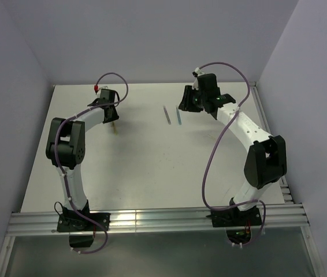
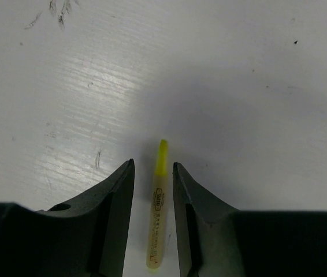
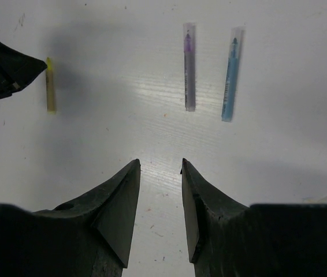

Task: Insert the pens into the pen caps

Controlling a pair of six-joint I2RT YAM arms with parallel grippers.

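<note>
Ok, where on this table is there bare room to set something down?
The widest bare patch of table is the middle and near part, between the left arm and the right arm. The far strip is crowded: left gripper astride the yellow pen, purple pen and blue pen side by side, right gripper close by.

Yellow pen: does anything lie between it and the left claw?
Nothing visible does. The yellow pen lies flat on the table, between the open jaws of the left claw, with a gap on each side.
</note>
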